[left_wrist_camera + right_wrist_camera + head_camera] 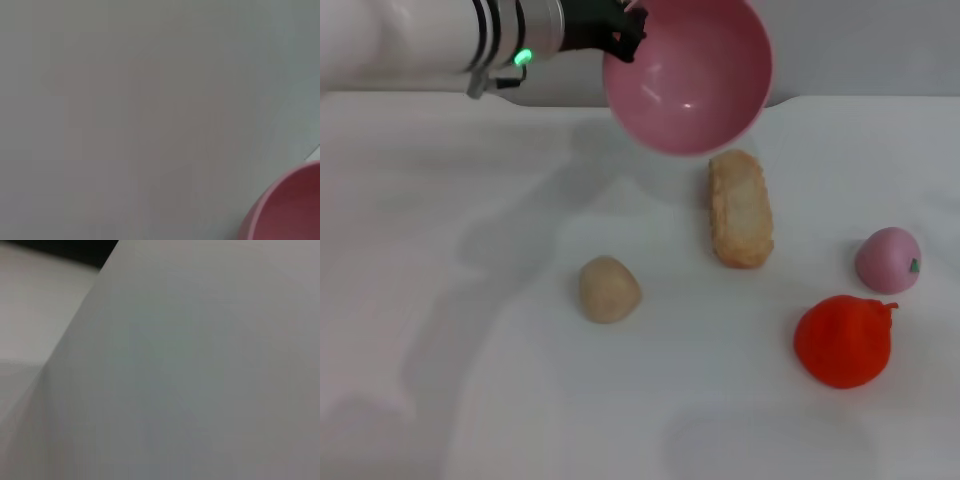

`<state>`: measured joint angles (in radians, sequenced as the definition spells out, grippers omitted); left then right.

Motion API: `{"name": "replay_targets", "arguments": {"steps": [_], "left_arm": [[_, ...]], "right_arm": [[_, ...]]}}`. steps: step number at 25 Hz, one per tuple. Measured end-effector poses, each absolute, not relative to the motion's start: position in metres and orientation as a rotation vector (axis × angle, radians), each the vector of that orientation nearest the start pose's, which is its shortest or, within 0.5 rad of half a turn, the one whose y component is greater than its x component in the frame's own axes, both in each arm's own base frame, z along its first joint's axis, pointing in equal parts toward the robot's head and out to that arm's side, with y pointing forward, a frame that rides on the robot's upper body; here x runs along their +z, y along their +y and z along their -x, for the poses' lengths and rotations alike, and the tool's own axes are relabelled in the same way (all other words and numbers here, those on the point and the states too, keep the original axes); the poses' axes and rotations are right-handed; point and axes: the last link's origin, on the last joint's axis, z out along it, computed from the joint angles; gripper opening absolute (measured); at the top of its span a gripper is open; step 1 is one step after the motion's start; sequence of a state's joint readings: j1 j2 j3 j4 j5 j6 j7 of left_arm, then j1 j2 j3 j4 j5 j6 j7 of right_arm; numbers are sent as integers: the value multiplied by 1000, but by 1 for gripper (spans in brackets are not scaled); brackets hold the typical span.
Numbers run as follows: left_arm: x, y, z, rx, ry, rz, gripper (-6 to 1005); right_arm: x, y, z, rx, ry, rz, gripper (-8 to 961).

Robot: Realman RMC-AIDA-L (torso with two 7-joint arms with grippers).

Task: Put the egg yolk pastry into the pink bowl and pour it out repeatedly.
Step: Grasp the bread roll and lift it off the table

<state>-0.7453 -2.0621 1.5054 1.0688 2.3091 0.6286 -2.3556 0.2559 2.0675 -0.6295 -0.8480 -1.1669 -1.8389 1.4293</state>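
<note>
The left pincer (625, 35) is pinching the pink bowl (687, 75) by its rim, holding it up tipped on its side, empty. The egg yolk pastry (609, 289) just sits on the white counter (470, 380), below and well apart from the bowl. Right pincer isn't visible anywhere.

White worktop (470, 400) fills most of head view, matte, evenly lit, soft grey shadows at left; plain pale grey wall (880, 45) behind far edge; right wrist view all blank pale surface with dark strip (60, 250) in one corner.
</note>
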Motion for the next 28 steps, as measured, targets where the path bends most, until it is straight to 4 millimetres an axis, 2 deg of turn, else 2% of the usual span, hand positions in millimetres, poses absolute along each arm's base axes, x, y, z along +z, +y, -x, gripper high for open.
{"name": "replay_targets", "arguments": {"steps": [1,2,3,6,7,8,9,13,16,20,24,28], "left_arm": [[-18,455,106,-220,-420,2319,44],[-11,460,105,-221,-478,2330,44],[-11,460,105,-221,-478,2330,44],[-11,460,105,-221,-478,2330,44],[6,469,104,-242,-575,2337,44],[6,469,104,-242,-575,2337,44],[18,474,107,-243,-616,2311,44],[21,476,109,-229,-633,2300,44],[22,477,112,-207,-641,2294,44],[22,476,112,-203,-655,2293,44],[19,475,112,-198,-672,2302,43],[19,474,113,-195,-676,2304,43]], "right_arm": [[134,275,-250,1486,299,2110,627],[131,278,-238,1410,284,2242,627],[131,278,-238,1410,284,2242,627],[126,282,-214,1264,269,2446,627],[124,284,-194,1155,269,2578,627],[124,284,-194,1155,269,2578,627],[122,285,-184,1104,271,2632,627],[113,293,-151,898,339,2789,627],[100,309,-127,746,449,2851,627],[59,332,-107,482,567,2917,627],[13,352,-108,213,640,2919,627],[-20,359,-114,93,691,2924,627]]}}
